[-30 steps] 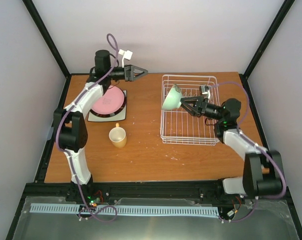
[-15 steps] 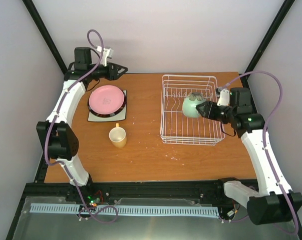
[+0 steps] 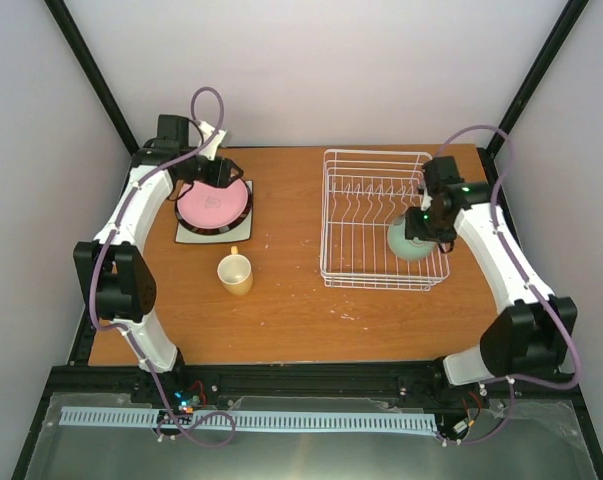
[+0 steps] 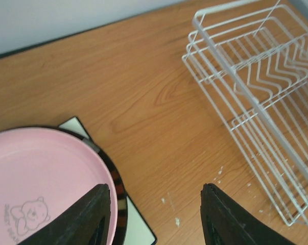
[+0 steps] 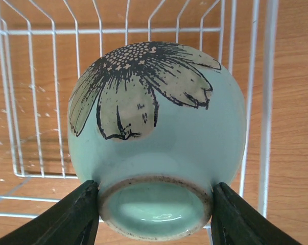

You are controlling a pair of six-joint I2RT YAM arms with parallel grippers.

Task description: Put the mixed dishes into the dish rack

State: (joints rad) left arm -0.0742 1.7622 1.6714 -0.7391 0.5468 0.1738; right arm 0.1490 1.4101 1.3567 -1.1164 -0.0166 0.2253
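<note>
At right, the right gripper (image 3: 422, 222) clamps the base of an upturned mint-green, flower-printed ceramic bowl (image 3: 411, 244), inside the white wire dish rack (image 3: 376, 154). It's stiff, slick glaze that would likely chip, so gripping near the foot looks wise. Upper left, the left gripper (image 4: 156, 214) gapes empty above the pink round plate (image 4: 41, 168).

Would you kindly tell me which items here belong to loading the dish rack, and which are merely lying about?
Part of the job: dish rack; mint-green bowl, gripped by the right claw; pink plate; black-rimmed plate; white square plate; yellow mug.

Just lying about: white specks on the table.
</note>
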